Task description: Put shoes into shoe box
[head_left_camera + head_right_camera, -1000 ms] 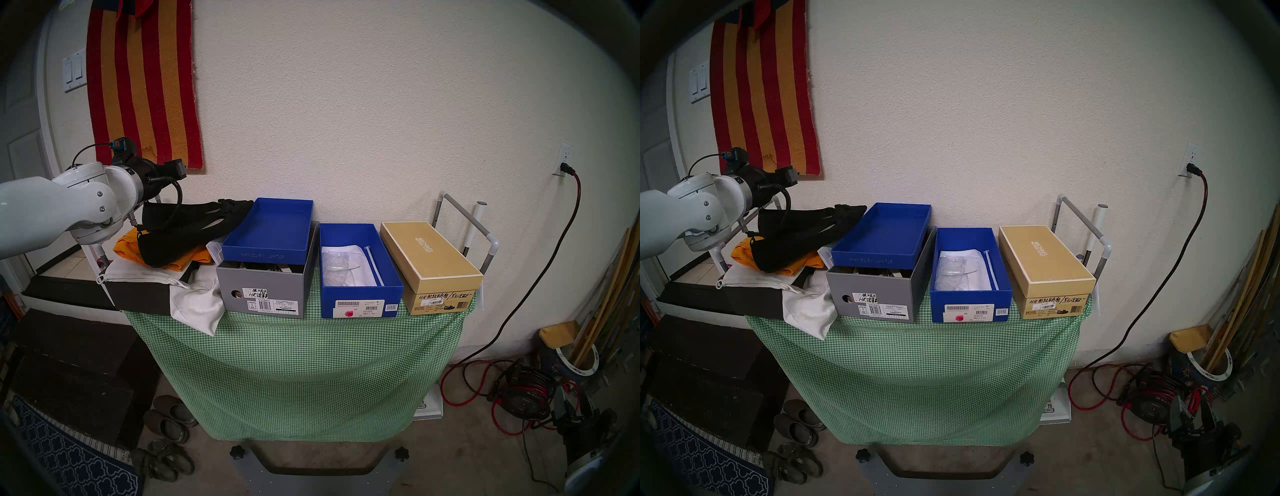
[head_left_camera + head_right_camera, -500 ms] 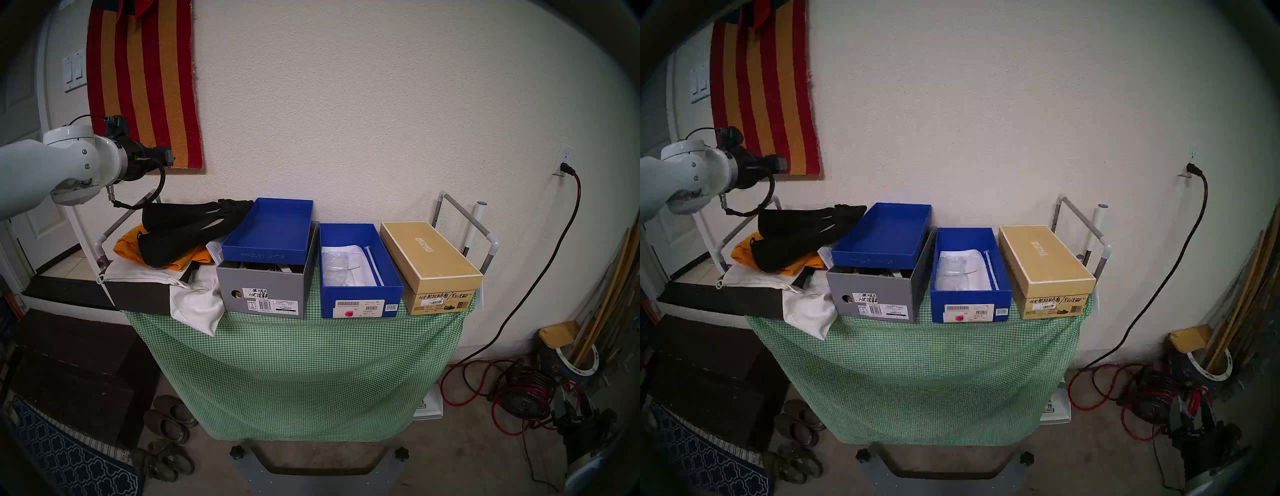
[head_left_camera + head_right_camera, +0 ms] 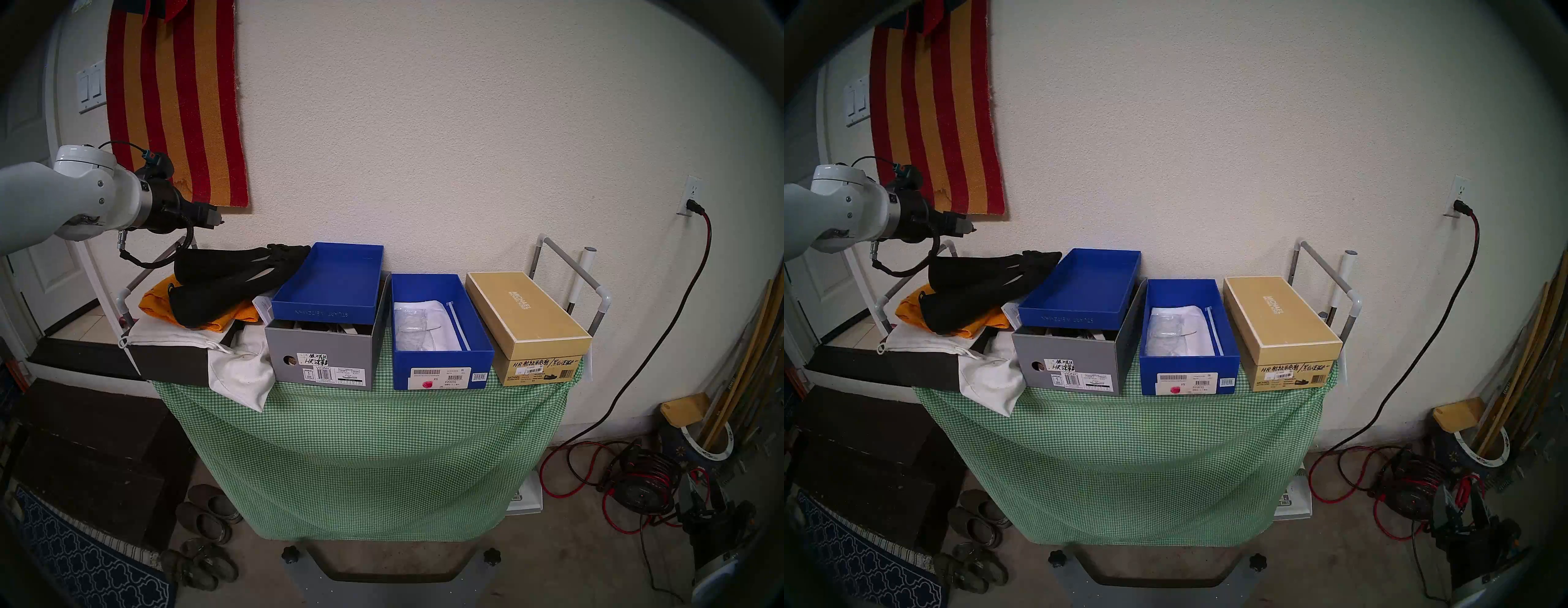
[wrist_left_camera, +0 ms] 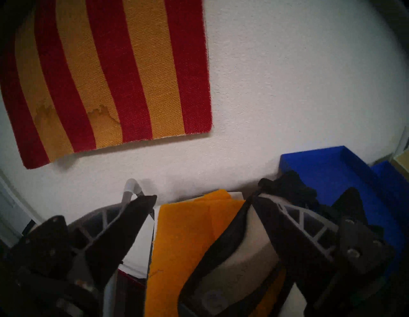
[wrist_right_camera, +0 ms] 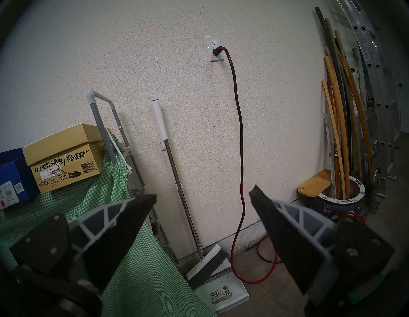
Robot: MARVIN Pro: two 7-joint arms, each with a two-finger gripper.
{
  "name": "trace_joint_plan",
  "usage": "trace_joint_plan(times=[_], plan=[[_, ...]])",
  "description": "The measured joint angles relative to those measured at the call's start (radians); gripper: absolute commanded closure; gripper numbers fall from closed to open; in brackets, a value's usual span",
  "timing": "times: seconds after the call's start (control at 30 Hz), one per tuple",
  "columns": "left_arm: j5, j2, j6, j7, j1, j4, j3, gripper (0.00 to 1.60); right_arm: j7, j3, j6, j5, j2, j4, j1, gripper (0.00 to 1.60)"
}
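Left gripper [image 4: 200,200]: jaws apart, empty, above shoes [image 3: 229,276].
Right gripper [image 5: 202,197]: jaws apart, empty.
Shoes: left of shoe box [image 3: 441,373].

I'm in a home garage or storage corner. Bare concrete floor [image 3: 572,564], textured wall with a striped rug [image 3: 174,97] hung on it. Long tool handles [image 5: 340,124] stand in a ceramic pot [image 5: 340,199] beside a ladder [image 5: 376,88]. Broom and dustpan [image 5: 212,272], red cord reel [image 3: 640,488], worn slip-ons [image 3: 208,516] on the floor.
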Motion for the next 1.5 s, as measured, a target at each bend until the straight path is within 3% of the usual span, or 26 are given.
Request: trace_joint_plan(times=[0.27,0.77,0.93,1.27,1.5], plan=[[0.116,-0.084,-0.060,-0.138,0.097,0.136,-0.037,0.00,0.000,0.000,0.000,0.000,0.000,0.000,0.000,0.00],[0.189,-0.248,-0.128,-0.207,0.279,0.245,-0.061,0.00,0.000,0.000,0.000,0.000,0.000,0.000,0.000,0.00],[0.195,-0.300,-0.131,-0.264,0.339,0.311,-0.063,0.00,0.000,0.000,0.000,0.000,0.000,0.000,0.000,0.00],[0.215,-0.364,-0.104,-0.467,0.440,0.457,-0.072,0.00,0.000,0.000,0.000,0.000,0.000,0.000,0.000,0.00],[0.222,-0.398,-0.078,-0.520,0.485,0.548,-0.079,0.00,0.000,0.000,0.000,0.000,0.000,0.000,0.000,0.00]])
